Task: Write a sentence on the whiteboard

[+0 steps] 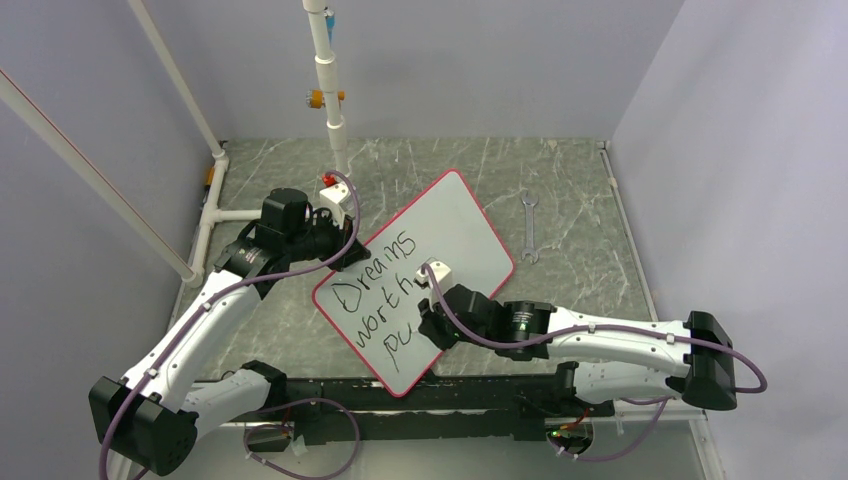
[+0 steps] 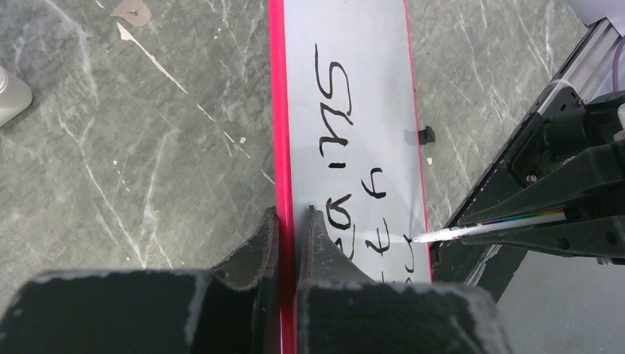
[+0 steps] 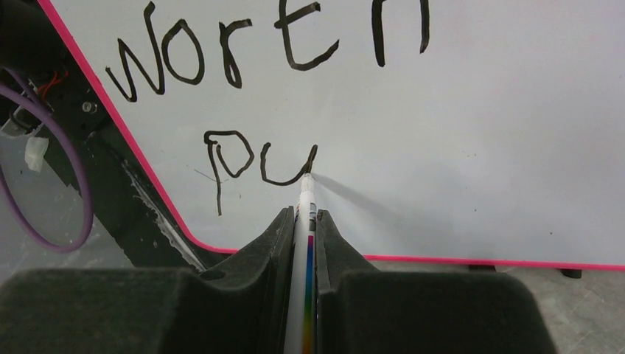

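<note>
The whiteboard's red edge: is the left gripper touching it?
Touching. Left wrist view shows the left gripper shut on the whiteboard's red rim, one finger each side.

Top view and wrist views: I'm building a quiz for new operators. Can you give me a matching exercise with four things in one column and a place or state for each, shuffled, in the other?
Things:
1. whiteboard
2. marker
3. wrench
4. left end effector

Places or states:
a. lies flat, apart, right of the whiteboard
b. shut on the whiteboard's red edge
c. tip at the "u" of "pu"
d. bears "Dreams worth pu"

Pairs: 1-d, 2-c, 3-a, 4-b
</note>
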`<action>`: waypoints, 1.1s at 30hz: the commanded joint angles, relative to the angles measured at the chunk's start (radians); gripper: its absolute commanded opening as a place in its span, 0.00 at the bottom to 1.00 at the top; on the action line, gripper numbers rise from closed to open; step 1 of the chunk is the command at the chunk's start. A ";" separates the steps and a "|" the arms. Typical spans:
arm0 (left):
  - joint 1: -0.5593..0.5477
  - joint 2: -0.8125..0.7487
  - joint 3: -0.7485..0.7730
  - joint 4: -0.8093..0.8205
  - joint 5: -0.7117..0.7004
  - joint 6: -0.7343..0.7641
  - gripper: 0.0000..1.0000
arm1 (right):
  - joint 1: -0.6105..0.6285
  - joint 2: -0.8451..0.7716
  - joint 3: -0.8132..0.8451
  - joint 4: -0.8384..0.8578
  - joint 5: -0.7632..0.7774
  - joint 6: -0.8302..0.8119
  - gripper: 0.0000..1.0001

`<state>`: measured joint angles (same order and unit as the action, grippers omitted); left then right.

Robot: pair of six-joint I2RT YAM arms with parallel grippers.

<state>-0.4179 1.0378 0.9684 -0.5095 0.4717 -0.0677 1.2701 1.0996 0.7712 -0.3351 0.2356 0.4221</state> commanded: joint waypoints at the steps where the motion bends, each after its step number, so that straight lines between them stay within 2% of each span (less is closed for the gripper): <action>1: -0.014 -0.002 -0.004 0.009 -0.060 0.091 0.00 | -0.005 -0.010 -0.024 0.033 -0.007 0.015 0.00; 20: -0.015 -0.004 -0.005 0.008 -0.061 0.089 0.00 | -0.005 -0.055 0.021 -0.037 0.031 0.012 0.00; 33: -0.016 -0.005 -0.006 0.009 -0.057 0.091 0.00 | -0.007 -0.072 0.058 0.005 0.072 -0.002 0.00</action>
<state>-0.4198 1.0378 0.9684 -0.5087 0.4721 -0.0681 1.2682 1.0321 0.7921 -0.3618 0.2623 0.4294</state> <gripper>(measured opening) 0.080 0.152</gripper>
